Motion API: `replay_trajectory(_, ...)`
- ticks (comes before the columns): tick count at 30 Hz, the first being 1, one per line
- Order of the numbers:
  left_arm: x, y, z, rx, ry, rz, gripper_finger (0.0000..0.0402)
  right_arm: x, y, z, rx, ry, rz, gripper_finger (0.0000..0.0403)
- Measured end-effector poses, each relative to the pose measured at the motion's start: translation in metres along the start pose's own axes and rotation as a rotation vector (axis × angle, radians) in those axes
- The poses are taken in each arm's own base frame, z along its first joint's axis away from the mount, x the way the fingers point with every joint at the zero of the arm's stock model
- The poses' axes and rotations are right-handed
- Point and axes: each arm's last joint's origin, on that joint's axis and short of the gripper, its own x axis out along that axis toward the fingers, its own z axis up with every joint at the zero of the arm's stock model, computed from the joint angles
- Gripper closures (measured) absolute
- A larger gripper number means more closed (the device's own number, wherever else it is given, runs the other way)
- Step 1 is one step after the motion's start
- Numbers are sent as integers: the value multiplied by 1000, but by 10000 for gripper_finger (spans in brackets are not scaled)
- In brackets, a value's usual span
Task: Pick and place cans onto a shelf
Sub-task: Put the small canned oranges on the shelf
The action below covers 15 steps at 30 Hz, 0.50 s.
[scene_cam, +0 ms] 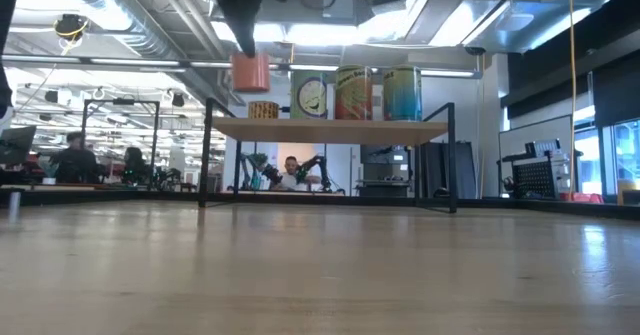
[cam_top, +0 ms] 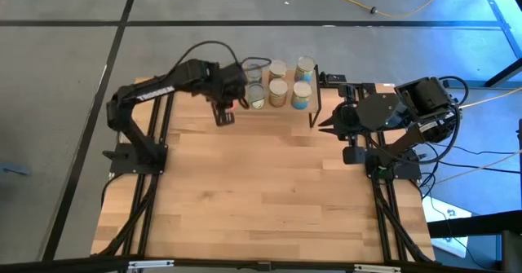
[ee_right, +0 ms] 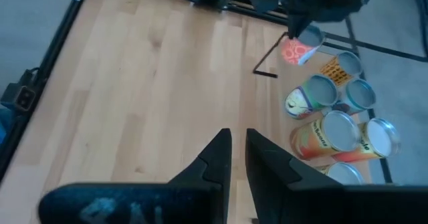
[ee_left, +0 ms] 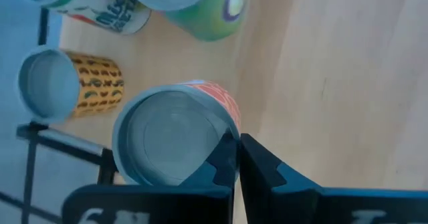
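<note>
My left gripper (ee_left: 234,158) is shut on an orange-red can (scene_cam: 250,72) with a silver top, above the left end of the shelf (scene_cam: 330,127). On the shelf's plank stand a small yellow can (scene_cam: 263,109), a green can (scene_cam: 310,93), an orange can (scene_cam: 352,93) and a teal can (scene_cam: 400,93). Seen from above they are a cluster of silver tops (cam_top: 278,92). My right gripper (ee_right: 238,147) is slightly open and empty over the table, by the shelf's right end (cam_top: 314,110). My left gripper holds the orange-red can by the rim of its silver top (ee_left: 226,138). One finger (ee_left: 222,162) lies over the lid and the other (ee_left: 259,165) outside the wall. The fingers come from above. The can hangs tilted (ee_right: 294,50), clear of the plank.
The shelf's thin black legs (scene_cam: 452,155) stand on the wooden tabletop (cam_top: 261,191) at its far middle. The plank shows bare wood under the held can, left of the yellow can. People and other robot stations show in the room behind (scene_cam: 75,155).
</note>
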Motion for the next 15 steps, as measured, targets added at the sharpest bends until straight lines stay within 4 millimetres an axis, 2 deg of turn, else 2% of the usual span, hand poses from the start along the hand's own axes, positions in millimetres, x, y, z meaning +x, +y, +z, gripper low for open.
replay_trajectory(6, 25, 32, 6, 13, 15, -32, 401, 0, -3, 0, 18, 0, -111, 355)
replay_trajectory(15, 57, 50, 10, 29, 91, -61, 401, 0, -5, 0, 36, -2, -162, 355)
